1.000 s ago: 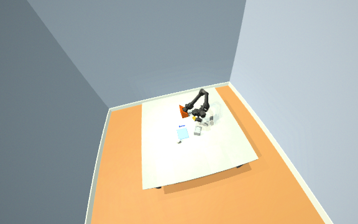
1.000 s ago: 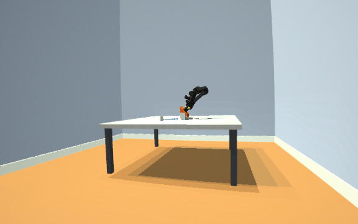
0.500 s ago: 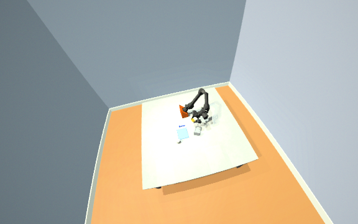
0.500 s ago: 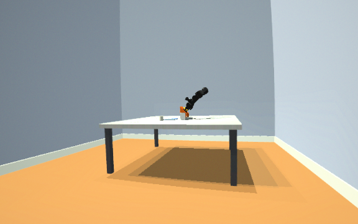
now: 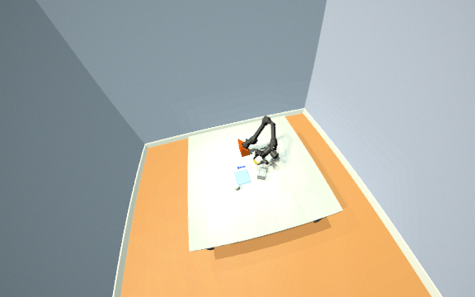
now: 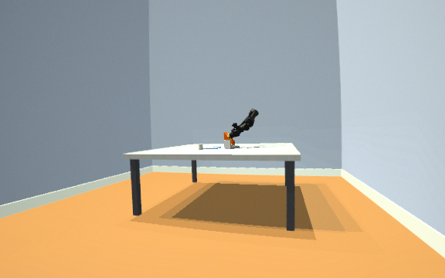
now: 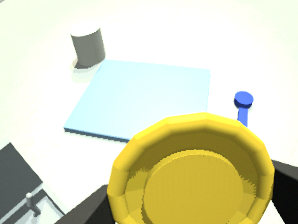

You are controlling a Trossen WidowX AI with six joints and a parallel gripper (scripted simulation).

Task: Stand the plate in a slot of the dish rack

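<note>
The yellow plate (image 5: 256,162) (image 6: 228,135) (image 7: 192,187) is held in my gripper (image 7: 189,183), above the table. In the wrist view a dark finger stands at each side of the plate, and its lower edge is cut off by the frame. The grey dish rack (image 5: 262,173) (image 6: 227,144) (image 7: 17,177) stands on the table close to the plate. In the wrist view only a dark end wall and part of its light base with a peg show at the lower left. The plate is outside the rack's slots; its exact tilt is too small to tell in the top and exterior views.
A light blue board (image 5: 242,177) (image 7: 145,97) lies on the table (image 5: 221,219), with a grey cup (image 5: 237,188) (image 6: 200,147) (image 7: 90,49) beside one end and a blue spoon-like thing (image 5: 242,167) (image 7: 243,99) near the other. An orange angled panel (image 5: 242,150) stands by the arm's base.
</note>
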